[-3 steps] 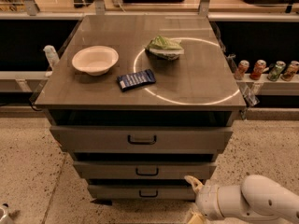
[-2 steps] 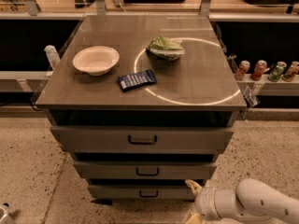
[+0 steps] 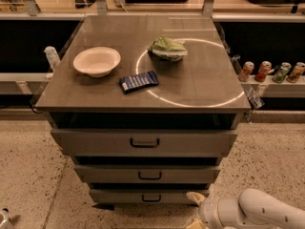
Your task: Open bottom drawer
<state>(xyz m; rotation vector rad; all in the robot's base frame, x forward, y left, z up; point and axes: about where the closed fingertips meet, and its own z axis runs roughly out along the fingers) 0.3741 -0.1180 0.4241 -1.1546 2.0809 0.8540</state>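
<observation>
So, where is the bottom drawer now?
In the camera view, the bottom drawer is low centre, under the middle drawer; the gripper is at its right end.

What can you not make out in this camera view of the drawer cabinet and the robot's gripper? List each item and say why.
- Inside of the bottom drawer: hidden behind its front.
- Gripper, low right by that drawer's right end: lower part cut off by the bottom edge.
- Cans on the right shelf: labels too small to read.
- Blue packet: print too small.
</observation>
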